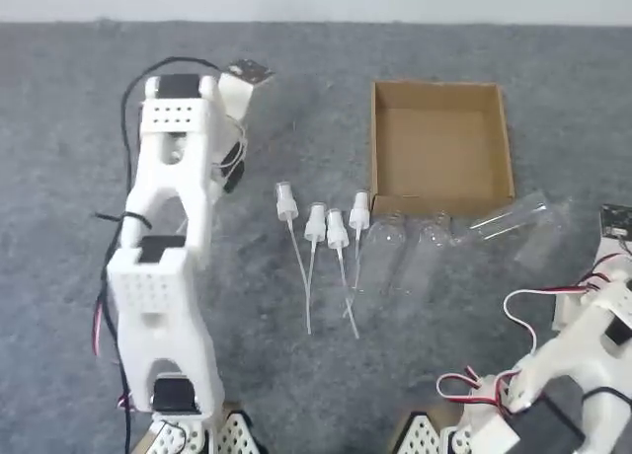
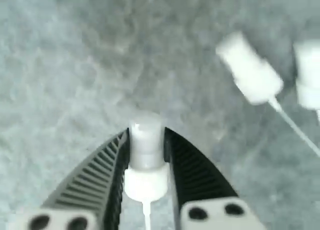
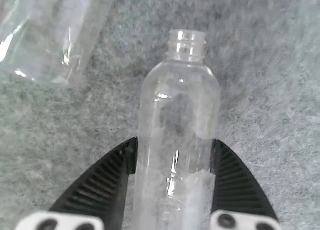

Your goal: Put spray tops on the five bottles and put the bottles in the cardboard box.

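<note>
In the left wrist view my left gripper (image 2: pixel 146 132) is shut on a white spray top (image 2: pixel 145 155), held above the grey carpet. A loose spray top (image 2: pixel 250 72) lies beyond it. In the right wrist view my right gripper (image 3: pixel 174 145) is shut on a clear bottle (image 3: pixel 177 115), whose open neck points away from the wrist; a second clear bottle (image 3: pixel 50 30) lies beside it. From above, several spray tops (image 1: pixel 315 222) lie in a row left of several clear bottles (image 1: pixel 387 242). The cardboard box (image 1: pixel 439 143) stands open behind them. The left arm (image 1: pixel 178 118) reaches far up the left side. The right arm (image 1: pixel 602 316) is at the lower right.
The carpet (image 1: pixel 326 69) covers the whole table. Red, white and black cables (image 1: pixel 484 385) loop near the right arm's base. One bottle (image 1: pixel 509 217) lies right against the box's front right corner. Open carpet lies between the left arm and the box.
</note>
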